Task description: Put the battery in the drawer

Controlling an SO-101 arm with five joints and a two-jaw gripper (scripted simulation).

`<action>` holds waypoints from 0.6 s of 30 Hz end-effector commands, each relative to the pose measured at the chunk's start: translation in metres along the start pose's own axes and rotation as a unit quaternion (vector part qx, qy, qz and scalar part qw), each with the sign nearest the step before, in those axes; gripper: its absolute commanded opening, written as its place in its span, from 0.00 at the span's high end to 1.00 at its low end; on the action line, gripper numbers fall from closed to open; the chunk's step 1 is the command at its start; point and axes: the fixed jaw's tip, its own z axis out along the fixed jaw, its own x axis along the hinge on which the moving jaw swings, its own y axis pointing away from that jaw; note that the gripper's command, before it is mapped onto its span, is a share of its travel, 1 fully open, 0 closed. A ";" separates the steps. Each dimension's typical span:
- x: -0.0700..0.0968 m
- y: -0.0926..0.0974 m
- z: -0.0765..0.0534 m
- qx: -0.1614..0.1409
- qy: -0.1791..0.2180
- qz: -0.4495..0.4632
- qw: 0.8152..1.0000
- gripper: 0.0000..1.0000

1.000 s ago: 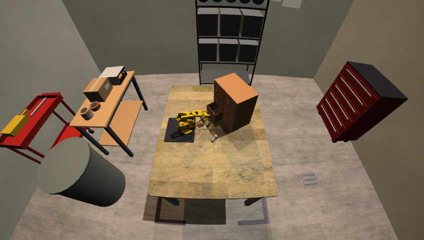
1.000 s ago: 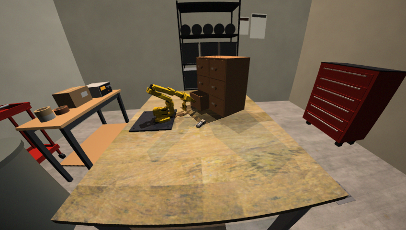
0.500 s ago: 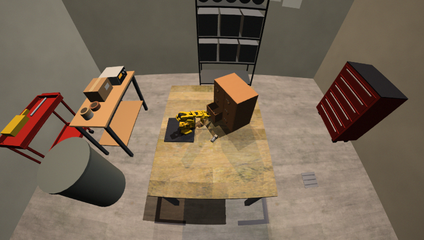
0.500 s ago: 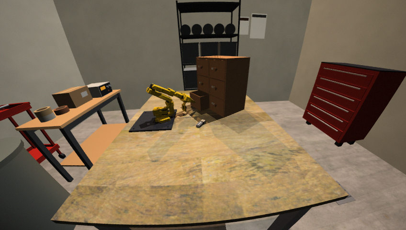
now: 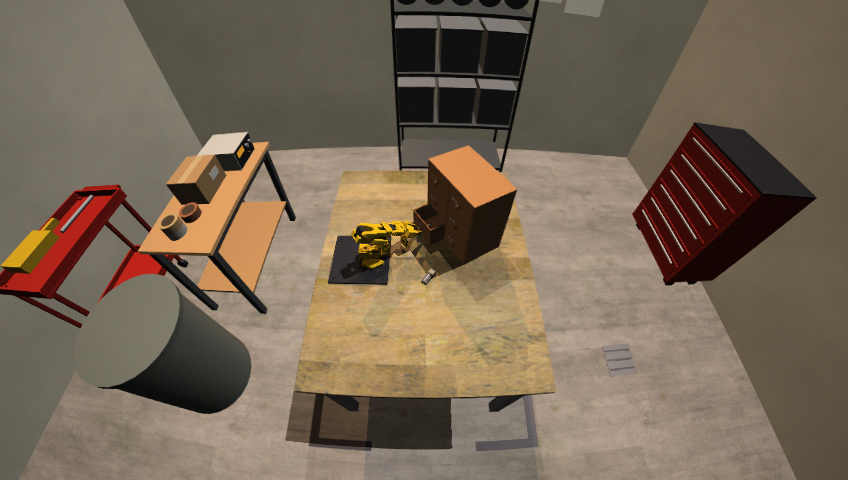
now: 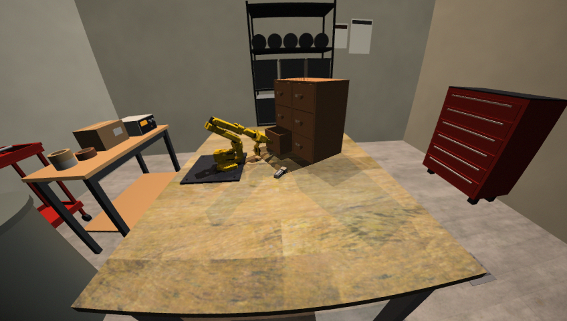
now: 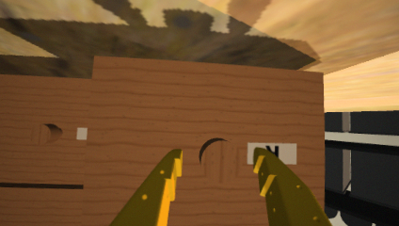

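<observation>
The brown chest point(image 5: 473, 202) stands on the table with two columns of drawers. Its bottom drawer nearest the arm point(image 6: 279, 140) is pulled out. In the wrist view this drawer's front fills the frame, with its half-round handle point(image 7: 214, 151) and a white label point(image 7: 278, 153) partly hidden by a finger. My gripper point(image 7: 217, 157) is open just in front of it, one yellow finger on each side of the handle and nothing clamped between them. It also shows in the top and exterior views point(image 5: 410, 228) point(image 6: 266, 141). A small grey oblong thing point(image 5: 428, 277) point(image 6: 279, 171) lies on the table; I cannot tell whether it is the battery.
The arm's black base plate point(image 5: 358, 268) lies on the table, left of the chest. A neighbouring drawer front with its own handle point(image 7: 49, 133) shows at the left of the wrist view. A black shelf rack point(image 5: 458, 77) stands behind the table.
</observation>
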 end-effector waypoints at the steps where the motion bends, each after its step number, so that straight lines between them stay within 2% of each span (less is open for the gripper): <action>1: -0.007 0.001 0.001 -0.002 -0.012 0.005 1.000 0.79; 18: -0.007 0.001 0.001 -0.002 -0.012 0.005 1.000 0.89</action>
